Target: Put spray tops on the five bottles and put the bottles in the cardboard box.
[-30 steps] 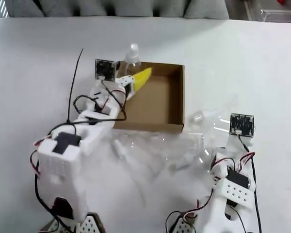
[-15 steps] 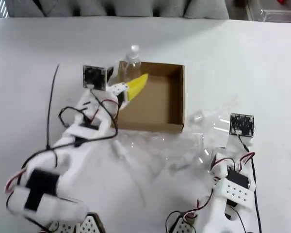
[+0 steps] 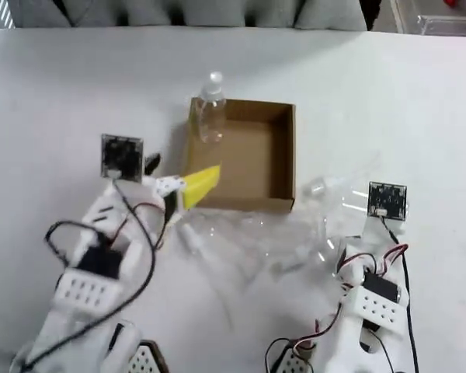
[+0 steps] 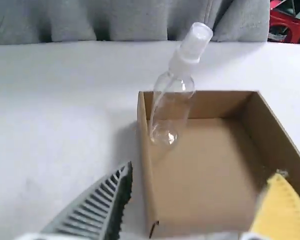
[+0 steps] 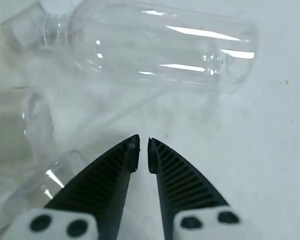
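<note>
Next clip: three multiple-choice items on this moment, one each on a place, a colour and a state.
1. Where is the capped bottle? A: on a chair. B: in a corner of the cardboard box. C: in a hand.
2. One finger of the left gripper is: A: red. B: blue. C: yellow.
3. The left gripper is: A: open, empty. B: shut on a bottle. C: shut on a spray top.
Key: 1 B, its base sits inside the box walls; 2 C, seen in the left wrist view; 3 A, its fingers stand wide apart.
</note>
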